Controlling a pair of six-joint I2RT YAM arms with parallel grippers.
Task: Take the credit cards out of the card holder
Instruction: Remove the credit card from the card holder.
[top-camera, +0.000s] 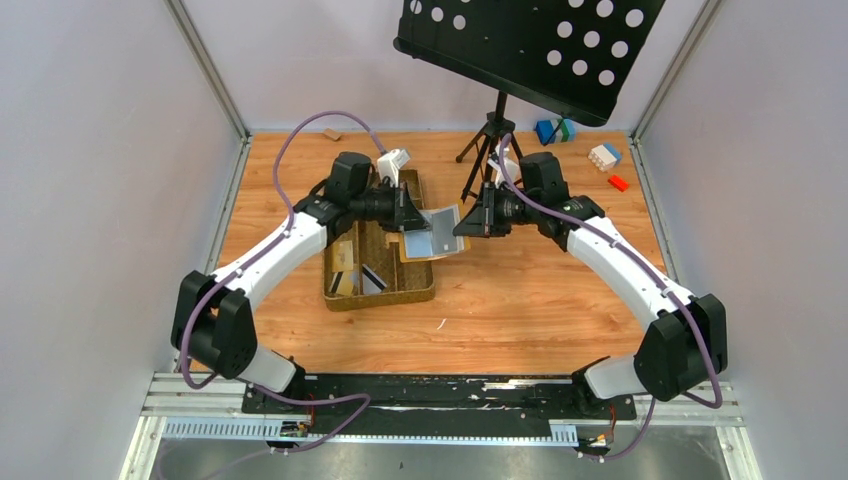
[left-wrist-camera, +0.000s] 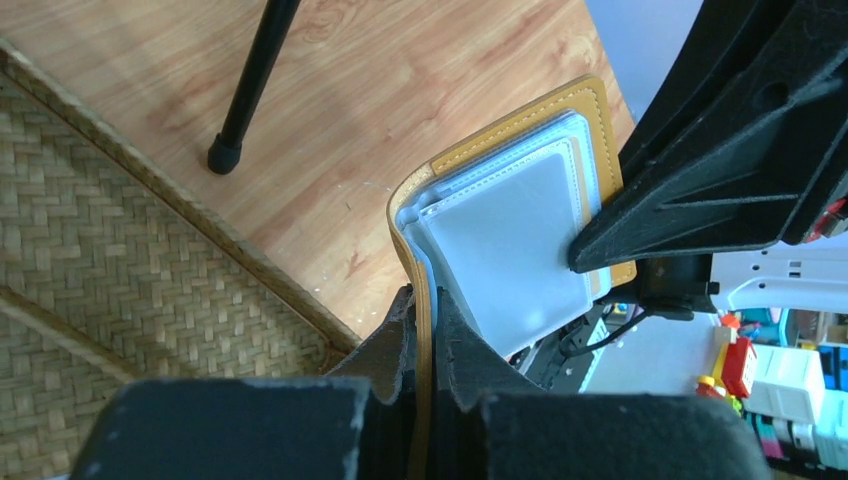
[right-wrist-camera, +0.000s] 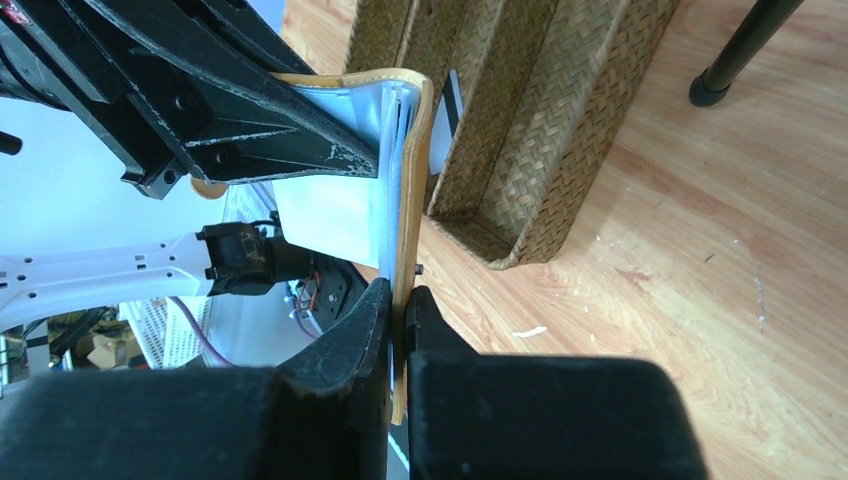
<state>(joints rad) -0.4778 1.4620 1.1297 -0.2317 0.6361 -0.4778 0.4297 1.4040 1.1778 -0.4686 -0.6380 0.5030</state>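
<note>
Left claw (left-wrist-camera: 424, 312) and right claw (right-wrist-camera: 398, 300) each clamp a flap of the open card holder (left-wrist-camera: 515, 235) stretched between them, apparently above the tray (top-camera: 380, 297).

1. This is a robotics lab test cell. A white-and-black left arm (top-camera: 270, 250) and right arm (top-camera: 620, 265) are bolted to a metal rail (top-camera: 440, 395) at the near edge of a wooden worktop (top-camera: 520, 310).
2. Plain pale walls (top-camera: 100, 150) set in aluminium posts (top-camera: 205, 65) box the worktop in on three sides.
3. Purple cables (top-camera: 300, 135) loop along both arms.
4. A black perforated panel (top-camera: 530, 40) on a tripod (top-camera: 490, 135) stands at the back, with toy blocks (top-camera: 605, 155) near the far corner.
</note>
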